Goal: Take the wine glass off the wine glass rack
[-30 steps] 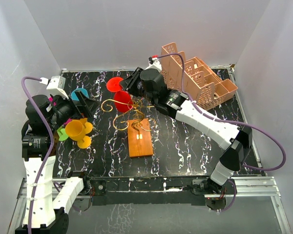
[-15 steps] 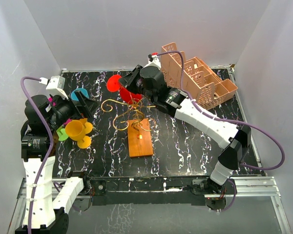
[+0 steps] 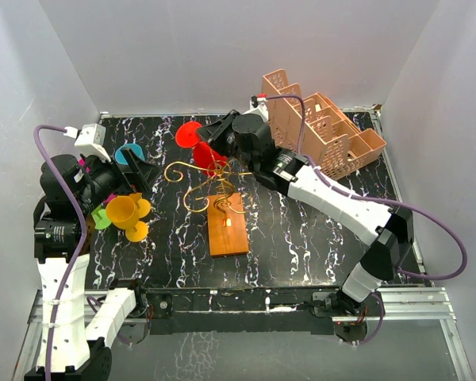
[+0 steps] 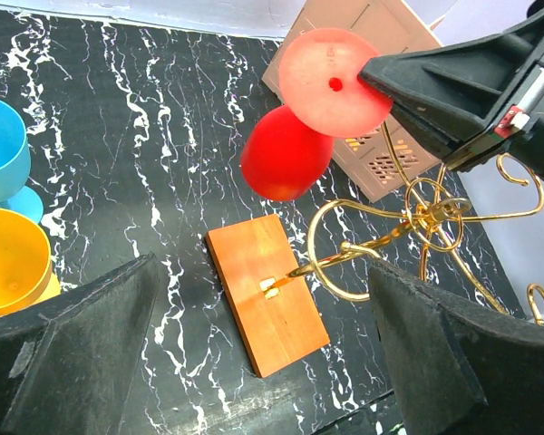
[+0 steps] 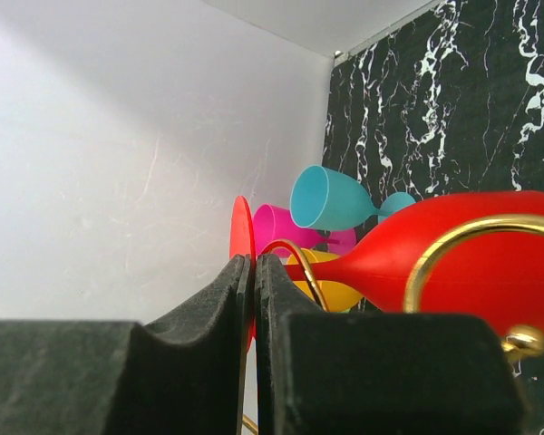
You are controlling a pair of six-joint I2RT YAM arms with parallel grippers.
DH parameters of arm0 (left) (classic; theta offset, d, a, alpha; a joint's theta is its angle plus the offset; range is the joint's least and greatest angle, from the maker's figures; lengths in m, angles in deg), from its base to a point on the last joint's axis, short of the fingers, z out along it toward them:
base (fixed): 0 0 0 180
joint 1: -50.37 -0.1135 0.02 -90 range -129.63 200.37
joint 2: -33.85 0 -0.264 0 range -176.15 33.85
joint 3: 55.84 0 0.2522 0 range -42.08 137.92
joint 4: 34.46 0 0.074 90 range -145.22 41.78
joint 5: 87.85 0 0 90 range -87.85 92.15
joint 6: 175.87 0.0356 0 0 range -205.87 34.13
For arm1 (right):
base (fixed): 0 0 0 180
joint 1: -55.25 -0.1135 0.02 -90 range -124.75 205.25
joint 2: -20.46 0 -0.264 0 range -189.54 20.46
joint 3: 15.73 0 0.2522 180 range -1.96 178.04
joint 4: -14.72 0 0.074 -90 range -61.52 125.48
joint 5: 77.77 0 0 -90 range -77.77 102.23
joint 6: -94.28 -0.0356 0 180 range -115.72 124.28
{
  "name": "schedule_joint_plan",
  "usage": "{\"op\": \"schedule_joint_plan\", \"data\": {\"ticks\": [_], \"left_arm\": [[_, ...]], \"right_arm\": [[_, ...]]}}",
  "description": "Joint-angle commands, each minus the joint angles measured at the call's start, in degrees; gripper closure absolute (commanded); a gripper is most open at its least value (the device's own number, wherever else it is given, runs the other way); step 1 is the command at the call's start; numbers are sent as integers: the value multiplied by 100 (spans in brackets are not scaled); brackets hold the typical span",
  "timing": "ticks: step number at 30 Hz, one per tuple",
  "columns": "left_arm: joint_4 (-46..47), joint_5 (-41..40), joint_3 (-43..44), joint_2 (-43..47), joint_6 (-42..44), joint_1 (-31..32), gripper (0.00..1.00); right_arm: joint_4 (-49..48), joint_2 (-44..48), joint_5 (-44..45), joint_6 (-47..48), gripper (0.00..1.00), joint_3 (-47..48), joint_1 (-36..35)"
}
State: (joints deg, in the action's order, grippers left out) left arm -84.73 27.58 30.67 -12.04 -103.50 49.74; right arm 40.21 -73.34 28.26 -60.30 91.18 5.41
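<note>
A red wine glass (image 3: 209,158) hangs tilted in a curl of the wine glass rack (image 3: 197,189), a gold wire stand on an orange base (image 3: 228,228). My right gripper (image 3: 215,136) is shut on the thin red foot disc (image 5: 242,227) at its edge; the bowl (image 5: 471,258) lies behind a gold loop. In the left wrist view the glass (image 4: 286,154) shows above the rack (image 4: 417,217), and the right gripper (image 4: 385,77) pinches its foot. My left gripper (image 3: 141,176) stands wide open at the left, away from the rack, with nothing between its fingers (image 4: 82,344).
A salmon lattice crate (image 3: 325,131) stands at the back right, close behind the right arm. Yellow (image 3: 125,213), blue (image 3: 128,153) and green (image 3: 101,219) glasses lie on the mat near the left gripper. White walls close in the back and sides.
The right gripper has shut on the red glass's foot and shifted slightly right and back, the glass tilting with it. The left arm has not moved.
</note>
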Motion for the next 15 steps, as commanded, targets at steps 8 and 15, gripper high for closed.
{"op": "schedule_joint_plan", "data": {"ticks": [8, 15], "left_arm": [[-6, -17, 199, 54, 75, 19, 3], [-1, 1, 217, 13, 57, 20, 3]], "right_arm": [[-557, 745, 345, -306, 92, -335, 118], [-557, 946, 28, -396, 92, -503, 124]]}}
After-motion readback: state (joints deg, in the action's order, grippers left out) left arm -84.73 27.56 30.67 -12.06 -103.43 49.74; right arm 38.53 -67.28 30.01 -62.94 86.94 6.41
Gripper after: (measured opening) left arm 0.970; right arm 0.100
